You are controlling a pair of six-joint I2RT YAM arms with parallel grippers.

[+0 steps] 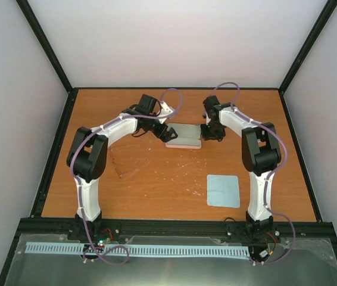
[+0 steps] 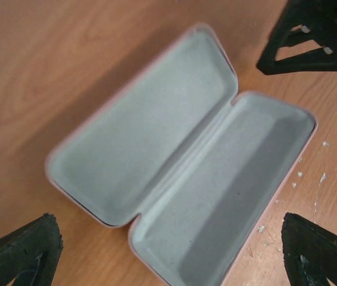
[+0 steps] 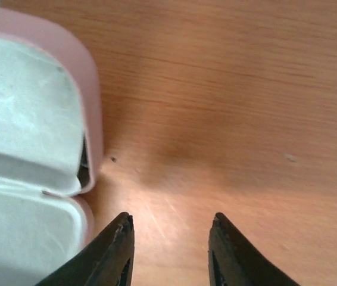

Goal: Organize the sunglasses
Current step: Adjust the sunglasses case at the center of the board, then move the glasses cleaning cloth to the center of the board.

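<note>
Your bench (image 1: 156, 185) is orange-brown wood. Toward its far middle the pink case (image 1: 183, 137) lies open and flat, with the grey lining of both halves facing up. The light blue cloth (image 1: 223, 190) lies flat near the right arm's base, well apart from the case. Your left hand (image 2: 168, 217) hangs over the case, fingers spread wide. Your right hand (image 3: 171, 215) sits low just beside the case's right end, fingers apart over bare wood. The sunglasses (image 1: 119, 170) lie on the bench left of centre, near the left arm and well apart from both hands.
</note>
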